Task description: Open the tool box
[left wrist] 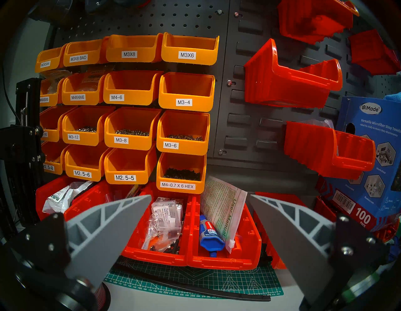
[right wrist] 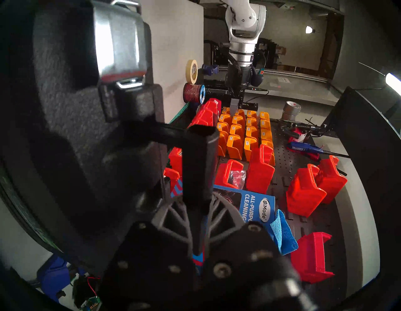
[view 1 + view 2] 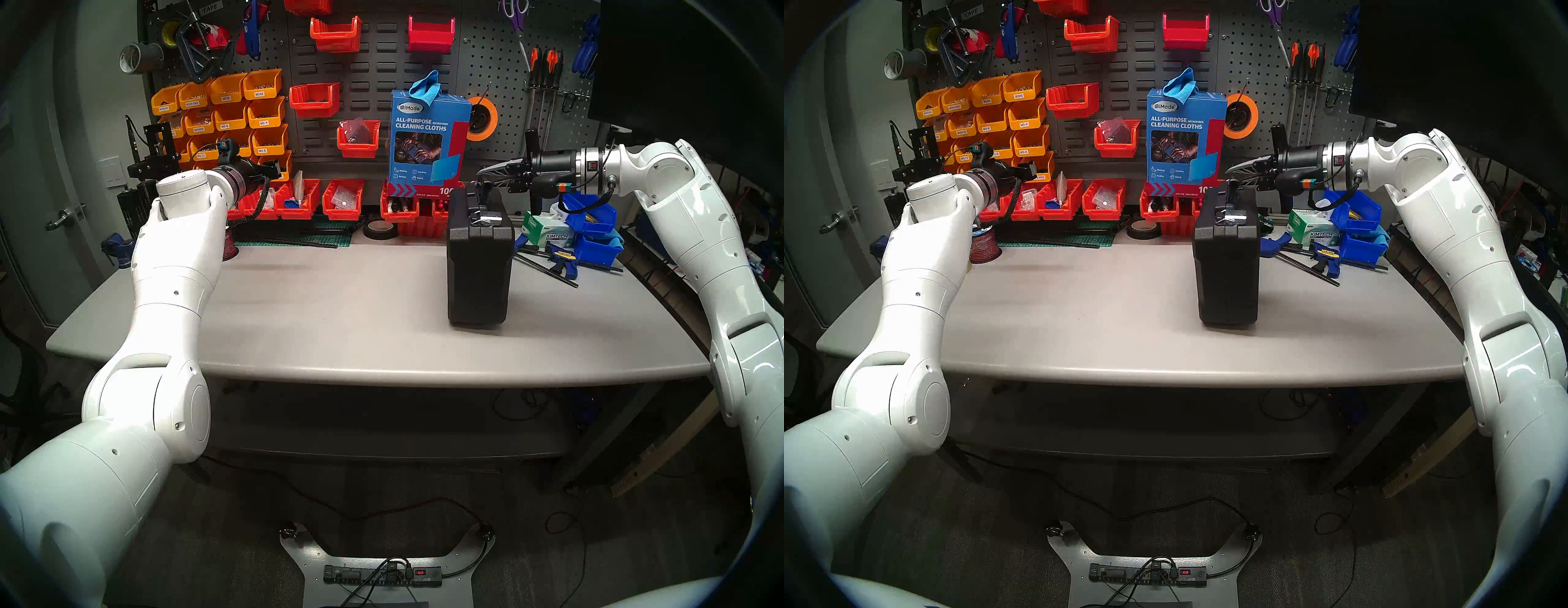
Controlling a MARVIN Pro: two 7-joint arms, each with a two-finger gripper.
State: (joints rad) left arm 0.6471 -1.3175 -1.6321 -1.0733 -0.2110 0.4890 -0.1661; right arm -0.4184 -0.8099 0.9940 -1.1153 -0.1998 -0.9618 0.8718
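Pinching the black handle (image 2: 196,165) of the tool box (image 3: 479,263), the right jaws (image 2: 198,214) are pressed together on the bar, which runs up between the two ribbed grey fingers (image 2: 171,215) in the right wrist view. Holding it there looks meant to steady or reposition the case, since it stands upright on its narrow bottom edge and would probably have to lie flat before the lid can swing. Just beside the handle, on the top edge of the case, a silver latch (image 2: 118,41) shows, with its tab seeming to stick up; whether it is fully released I cannot tell. A second latch is not clearly seen.

The tool box stands on the grey surface (image 3: 339,322), right of centre and toward the far side, well clear of the near edge. Just behind it stands a blue box of cleaning cloths (image 3: 428,136), and to its right lie a tissue box (image 3: 547,229), blue bins (image 3: 594,229) and a blue clamp (image 3: 560,257), near but apart from the case.

The left jaws (image 1: 200,219) are spread wide and hold nothing. They point level at the far wall of orange bins (image 1: 130,108) and red bins (image 1: 223,239), well apart from the tool box on the left side, apparently parked there until a second hold is needed.
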